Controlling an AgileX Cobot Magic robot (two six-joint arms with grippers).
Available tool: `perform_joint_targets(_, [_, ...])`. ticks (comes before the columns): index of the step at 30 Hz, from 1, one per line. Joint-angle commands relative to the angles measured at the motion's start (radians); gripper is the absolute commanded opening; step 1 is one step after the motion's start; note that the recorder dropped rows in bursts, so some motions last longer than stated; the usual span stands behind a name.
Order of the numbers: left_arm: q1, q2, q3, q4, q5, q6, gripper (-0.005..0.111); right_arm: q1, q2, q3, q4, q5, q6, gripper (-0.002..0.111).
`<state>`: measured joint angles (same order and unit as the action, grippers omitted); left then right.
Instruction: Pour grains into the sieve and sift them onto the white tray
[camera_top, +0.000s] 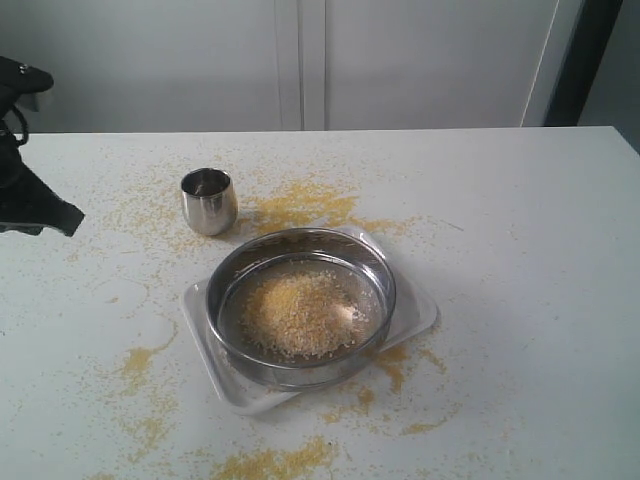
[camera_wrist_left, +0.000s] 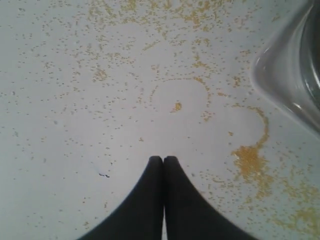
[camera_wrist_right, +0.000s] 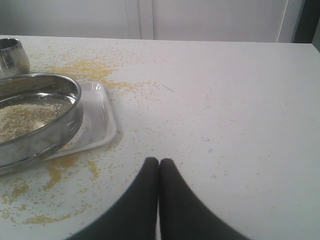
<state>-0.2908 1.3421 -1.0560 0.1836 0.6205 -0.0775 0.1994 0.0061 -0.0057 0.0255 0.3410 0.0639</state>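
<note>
**A:** So, how do the grippers stand?

**B:** The left gripper (camera_wrist_left: 163, 159) has its two fingers pressed together with nothing between them. It hangs over the table (camera_top: 520, 250), which is speckled with scattered meal (camera_wrist_left: 250, 161). The right gripper (camera_wrist_right: 159, 161) is the same, tips together and empty.

**A:** And where is the sieve from each?

**B:** The sieve (camera_top: 300, 376) sits on the tray (camera_top: 417, 308), well apart from both grippers. From the right gripper it lies out beyond the fingertips and off to the side. A strip of littered table lies between, and nothing touches. From the left gripper only a corner of the tray and a bit of steel wall show, again ahead of the tips and to one side.

**A:** The grains?

**B:** The grains (camera_top: 298, 313) lie in a yellow-and-pale heap on the mesh inside the sieve. More yellow meal lies loose on the table around the tray.

**A:** Anything else near the grippers?

**B:** A cup (camera_top: 209, 200) stands upright just beyond the tray, farther from the right gripper than the sieve is. The left arm (camera_top: 25, 190) shows dark at the table's edge, clear of the cup.
</note>
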Motion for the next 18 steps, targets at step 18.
perform_joint_targets(18, [-0.001,-0.615,0.593,-0.070,-0.341,-0.130,0.000,-0.005,-0.006,0.006,0.004,-0.006,0.001,0.000])
